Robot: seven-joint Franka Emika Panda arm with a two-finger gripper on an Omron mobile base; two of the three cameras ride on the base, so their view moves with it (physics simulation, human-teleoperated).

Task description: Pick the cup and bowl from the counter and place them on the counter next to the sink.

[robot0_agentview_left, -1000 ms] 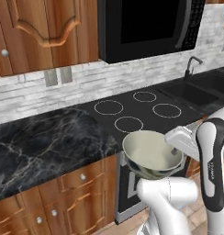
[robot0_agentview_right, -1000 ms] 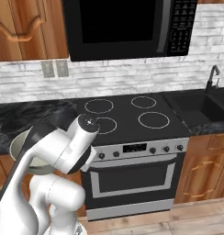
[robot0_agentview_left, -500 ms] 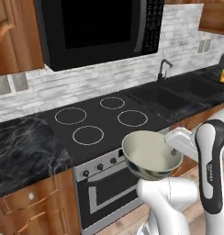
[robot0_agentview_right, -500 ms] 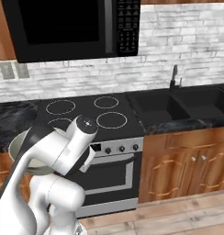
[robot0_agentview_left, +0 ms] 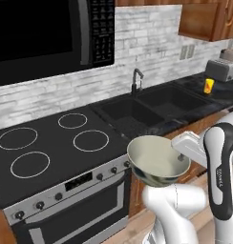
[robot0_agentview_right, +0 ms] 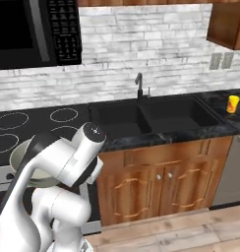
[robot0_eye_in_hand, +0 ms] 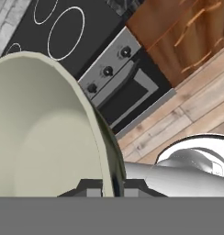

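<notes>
The wide grey-beige bowl [robot0_agentview_left: 156,159] hangs in the air in front of the stove, and my gripper [robot0_agentview_left: 178,157] is shut on its right rim. In the hand view the bowl [robot0_eye_in_hand: 40,133] fills the left side, with its rim pinched at my gripper [robot0_eye_in_hand: 107,189]. From the right base view, part of the bowl [robot0_agentview_right: 21,153] peeks out behind my arm. The small yellow cup [robot0_agentview_left: 209,86] [robot0_agentview_right: 233,104] stands upright on the black marble counter [robot0_agentview_left: 226,95] [robot0_agentview_right: 223,115] to the right of the black double sink [robot0_agentview_left: 152,107] [robot0_agentview_right: 151,115].
A black stovetop [robot0_agentview_left: 47,143] with white rings lies left of the sink, with the oven front [robot0_eye_in_hand: 118,92] below it. A thin faucet [robot0_agentview_left: 136,78] rises behind the sink. A toaster [robot0_agentview_left: 221,69] sits behind the cup. Brown cabinets [robot0_agentview_right: 161,182] stand under the counter.
The whole picture has slid left as the base drove right, bringing the sink and cup into view. The bowl stays gripped in the same pose relative to my arm.
</notes>
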